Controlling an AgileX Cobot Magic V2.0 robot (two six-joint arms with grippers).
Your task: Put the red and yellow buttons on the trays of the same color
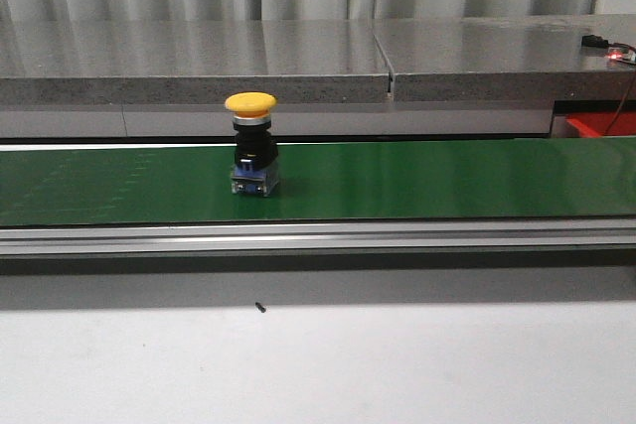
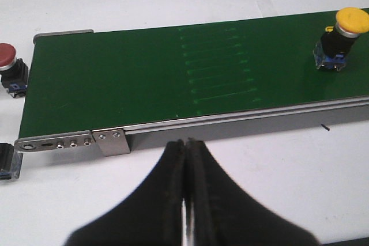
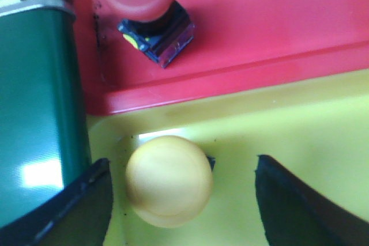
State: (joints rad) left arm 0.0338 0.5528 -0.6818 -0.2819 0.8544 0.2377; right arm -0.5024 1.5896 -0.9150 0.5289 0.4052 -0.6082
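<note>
From the front, a yellow-capped button (image 1: 252, 154) stands upright on the green conveyor belt (image 1: 447, 181), left of the belt's middle, its black body resting on a small blue base. Behind the belt runs a grey stone-like ledge (image 1: 298, 62), and at the far right edge a corner of a red tray (image 1: 600, 125) shows below that ledge; neither arm appears in this view. In the left wrist view, the left gripper (image 2: 185, 200) hangs over the white table (image 2: 277, 177) just in front of the belt's metal side rail (image 2: 242, 116), its two black fingers pressed together with nothing between them. The same yellow-capped button (image 2: 340, 41) stands on the belt well away from this gripper, and beyond the belt's end a red-capped button (image 2: 10, 66) sits on the table surface, off the belt. A dark object (image 2: 8, 162) is cut off by the frame edge near the rail's end bracket and cannot be identified. In the right wrist view, the right gripper (image 3: 181, 200) has its fingers spread wide apart over the yellow tray (image 3: 300, 125), and a second yellow button (image 3: 169, 181) sits in that tray between the fingers, closer to one of them but touching neither. Just beside it, in the adjoining red tray (image 3: 277, 21), a second red button (image 3: 147, 4) rests near the wall that divides the two trays, with the end of the belt (image 3: 40, 102) alongside both trays.
</note>
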